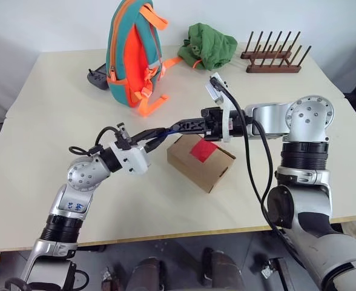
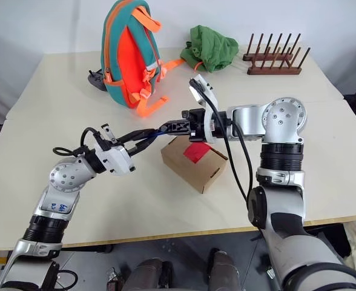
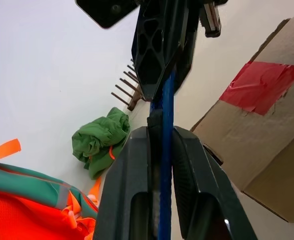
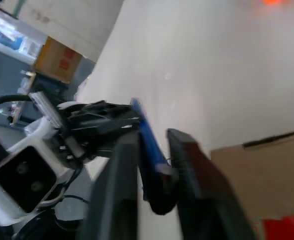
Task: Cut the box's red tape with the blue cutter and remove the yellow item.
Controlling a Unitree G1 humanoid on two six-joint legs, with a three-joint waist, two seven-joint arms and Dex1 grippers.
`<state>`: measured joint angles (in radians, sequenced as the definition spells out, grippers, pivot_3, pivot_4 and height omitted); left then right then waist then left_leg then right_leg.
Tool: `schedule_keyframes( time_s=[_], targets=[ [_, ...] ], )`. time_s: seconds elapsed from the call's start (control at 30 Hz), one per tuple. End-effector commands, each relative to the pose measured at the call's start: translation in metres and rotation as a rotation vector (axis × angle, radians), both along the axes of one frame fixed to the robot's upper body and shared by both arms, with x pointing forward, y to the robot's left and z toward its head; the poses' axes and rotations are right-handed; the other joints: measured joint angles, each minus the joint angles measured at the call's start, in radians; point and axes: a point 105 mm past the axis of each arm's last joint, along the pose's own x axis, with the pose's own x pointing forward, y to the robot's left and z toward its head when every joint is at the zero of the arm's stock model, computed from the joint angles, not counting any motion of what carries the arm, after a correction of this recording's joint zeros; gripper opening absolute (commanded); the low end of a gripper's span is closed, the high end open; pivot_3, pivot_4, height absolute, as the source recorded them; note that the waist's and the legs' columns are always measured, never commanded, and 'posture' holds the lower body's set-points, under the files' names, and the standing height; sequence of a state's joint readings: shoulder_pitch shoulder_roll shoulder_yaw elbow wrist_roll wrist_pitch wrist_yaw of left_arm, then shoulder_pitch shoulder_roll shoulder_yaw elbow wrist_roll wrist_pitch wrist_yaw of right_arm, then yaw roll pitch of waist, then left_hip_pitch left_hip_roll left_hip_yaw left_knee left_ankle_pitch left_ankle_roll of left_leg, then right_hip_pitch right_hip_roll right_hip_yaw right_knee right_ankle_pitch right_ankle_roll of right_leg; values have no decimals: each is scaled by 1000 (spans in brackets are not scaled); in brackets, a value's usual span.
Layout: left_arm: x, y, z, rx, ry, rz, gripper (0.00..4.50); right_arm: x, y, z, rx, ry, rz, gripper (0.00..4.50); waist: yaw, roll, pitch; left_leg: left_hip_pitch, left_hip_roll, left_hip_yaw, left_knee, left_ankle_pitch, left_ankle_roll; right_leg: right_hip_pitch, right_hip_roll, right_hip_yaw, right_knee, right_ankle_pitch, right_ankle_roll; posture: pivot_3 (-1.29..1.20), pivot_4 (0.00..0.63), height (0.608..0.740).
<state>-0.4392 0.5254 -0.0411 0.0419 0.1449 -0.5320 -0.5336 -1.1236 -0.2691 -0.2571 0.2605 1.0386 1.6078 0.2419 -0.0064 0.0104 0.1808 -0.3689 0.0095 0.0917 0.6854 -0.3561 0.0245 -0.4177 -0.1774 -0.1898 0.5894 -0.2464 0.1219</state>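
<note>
While above box (image 1: 200, 161), blue cutter (image 3: 165, 150) between both tools.

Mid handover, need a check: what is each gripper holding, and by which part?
Both hold the blue cutter: left gripper at one end, right gripper at the other.

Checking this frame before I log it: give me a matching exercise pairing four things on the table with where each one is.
Things:
1. blue cutter
2. red tape
3. green cloth
4. backpack

Places:
A. bunched beside the wooden rack
B. standing upright at the far side of the table
C. held between the left hand and right hand
D. on top of the box

Pairs: 1-C, 2-D, 3-A, 4-B
</note>
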Motion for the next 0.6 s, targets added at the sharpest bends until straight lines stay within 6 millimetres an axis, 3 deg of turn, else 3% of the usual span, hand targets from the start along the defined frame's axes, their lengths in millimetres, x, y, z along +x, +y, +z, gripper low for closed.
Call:
schedule_keyframes(
  time_s=[0.03, 0.27, 0.3, 0.37, 0.6],
  targets=[
    [-10, -5, 13, -5, -68, -32, 431, 2, -1, 12, 3, -54, -16, 184, 0, 0, 0, 0, 0, 0, 0, 0, 0, 0, 0, 0, 0, 0, 0, 0, 150, 740],
    [-6, -3, 12, -18, -42, -16, 431, -4, 2, 14, 11, -65, 23, 184, 0, 0, 0, 0, 0, 0, 0, 0, 0, 0, 0, 0, 0, 0, 0, 0, 150, 740],
    [-4, -1, 11, -32, -13, -5, 868, -5, 2, 14, 12, -69, 27, 184, 0, 0, 0, 0, 0, 0, 0, 0, 0, 0, 0, 0, 0, 0, 0, 0, 150, 740],
    [2, 3, 8, -63, 52, 31, 1182, -6, 2, 15, 14, -76, 29, 183, 0, 0, 0, 0, 0, 0, 0, 0, 0, 0, 0, 0, 0, 0, 0, 0, 150, 740],
    [6, 17, 18, -175, 190, 59, 3193, -6, -4, 23, 20, -120, 9, 183, -1, 0, 0, 0, 1, 0, 0, 0, 0, 0, 1, 1, 0, 0, 0, 0, 150, 740]
  ],
)
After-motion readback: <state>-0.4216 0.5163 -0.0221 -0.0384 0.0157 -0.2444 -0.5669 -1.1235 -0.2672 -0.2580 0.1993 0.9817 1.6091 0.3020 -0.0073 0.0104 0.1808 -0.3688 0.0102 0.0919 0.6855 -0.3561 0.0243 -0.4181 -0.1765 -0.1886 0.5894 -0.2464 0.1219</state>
